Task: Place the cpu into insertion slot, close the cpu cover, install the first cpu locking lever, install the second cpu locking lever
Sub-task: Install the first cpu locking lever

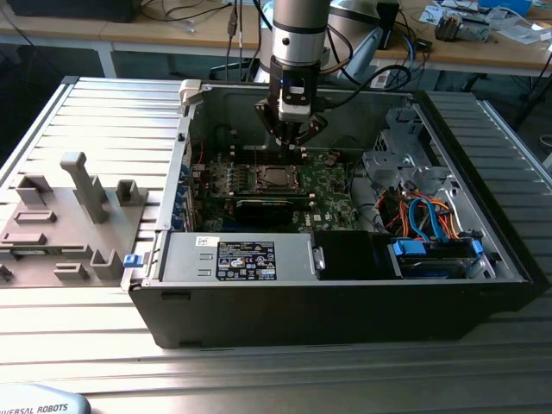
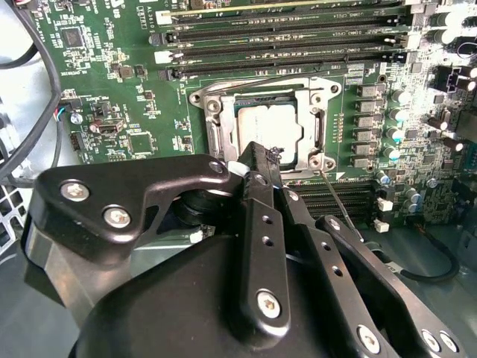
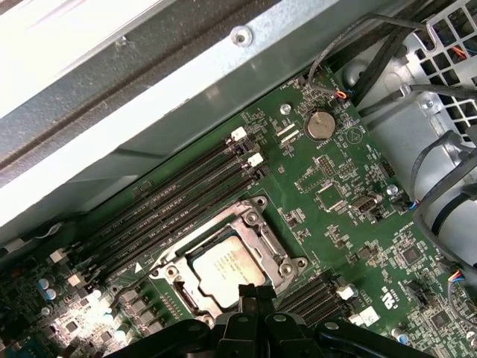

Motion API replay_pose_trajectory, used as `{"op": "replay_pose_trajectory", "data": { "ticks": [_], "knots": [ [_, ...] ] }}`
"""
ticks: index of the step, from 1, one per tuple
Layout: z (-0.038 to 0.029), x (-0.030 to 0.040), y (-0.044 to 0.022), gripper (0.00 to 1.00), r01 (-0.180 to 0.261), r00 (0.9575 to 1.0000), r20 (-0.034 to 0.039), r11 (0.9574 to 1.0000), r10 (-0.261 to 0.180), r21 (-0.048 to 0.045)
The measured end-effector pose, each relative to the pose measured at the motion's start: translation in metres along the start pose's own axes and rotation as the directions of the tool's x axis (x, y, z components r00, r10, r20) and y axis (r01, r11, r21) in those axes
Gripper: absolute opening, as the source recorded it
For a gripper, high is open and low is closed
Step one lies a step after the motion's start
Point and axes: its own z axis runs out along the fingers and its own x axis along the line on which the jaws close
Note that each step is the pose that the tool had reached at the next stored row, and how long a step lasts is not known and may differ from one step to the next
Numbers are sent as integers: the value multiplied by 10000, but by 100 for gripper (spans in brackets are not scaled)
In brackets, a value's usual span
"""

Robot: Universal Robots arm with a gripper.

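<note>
The cpu (image 2: 268, 130), a silver-grey square, lies in the insertion slot (image 2: 317, 134) on the green motherboard (image 2: 134, 89). The cpu cover (image 2: 216, 123), a silver frame, lies flat around it. In the exterior view the cpu (image 1: 274, 178) sits mid-board, and my gripper (image 1: 291, 142) hangs just above its far edge. In both wrist views my gripper's tips (image 2: 268, 158) (image 3: 257, 292) meet at the socket's edge, shut with nothing seen between them. A thin metal lever (image 2: 337, 200) runs from the socket's corner beside the fingers.
Long black memory slots (image 2: 283, 33) run beside the socket. A memory module lies in front of the cpu in the exterior view. The case wall (image 1: 183, 147), power supply (image 1: 241, 259) and cabled drive cage (image 1: 431, 233) hem in the board. A grey fixture (image 1: 69, 216) stands outside.
</note>
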Motion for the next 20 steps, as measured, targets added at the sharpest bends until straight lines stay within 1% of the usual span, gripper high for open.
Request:
{"op": "replay_pose_trajectory", "data": {
  "ticks": [20],
  "knots": [
    [0,0,0,11,234,9997,15,9997,-233,-11]
  ]
}}
